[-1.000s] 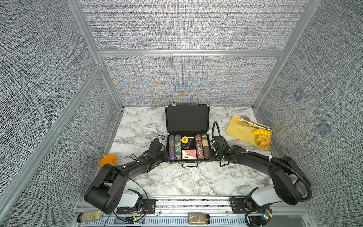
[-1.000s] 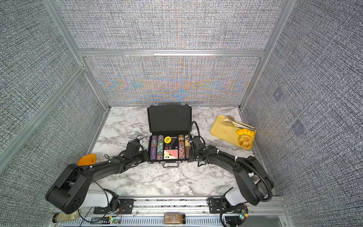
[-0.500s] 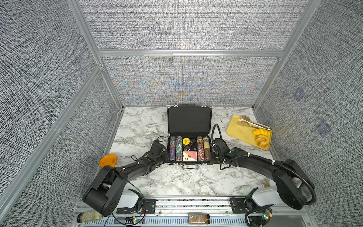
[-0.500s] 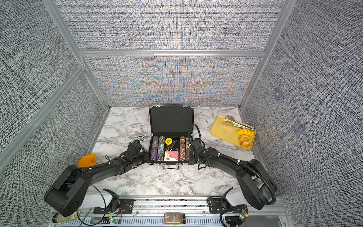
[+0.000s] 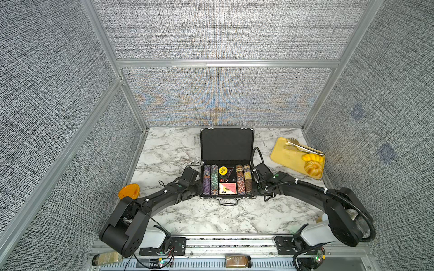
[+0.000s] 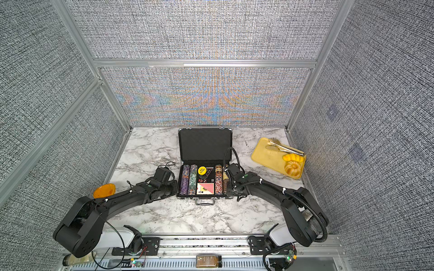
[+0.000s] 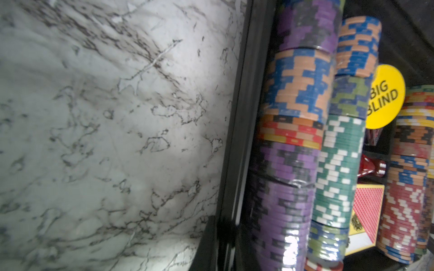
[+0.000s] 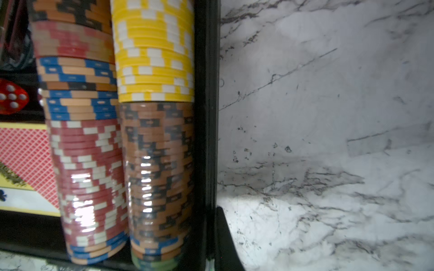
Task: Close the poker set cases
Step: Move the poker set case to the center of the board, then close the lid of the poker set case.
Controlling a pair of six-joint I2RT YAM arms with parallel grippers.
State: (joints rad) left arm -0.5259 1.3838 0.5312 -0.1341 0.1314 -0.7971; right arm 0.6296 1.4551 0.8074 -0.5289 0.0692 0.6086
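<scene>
Since lid (image 5: 226,145) stands open near rear edge of worktop (image 5: 178,211), your left gripper (image 5: 197,190) and right gripper (image 5: 256,188) flank case (image 5: 226,196) base, jaws gripping its side walls: likely steadying it for closing.

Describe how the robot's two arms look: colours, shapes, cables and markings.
Both the left arm and right arm are matte black with bulky rounded joint housings on white bases. White zip ties strap thin black cables along them; a black corrugated hose loops off the right arm, which carries a green dot.
</scene>
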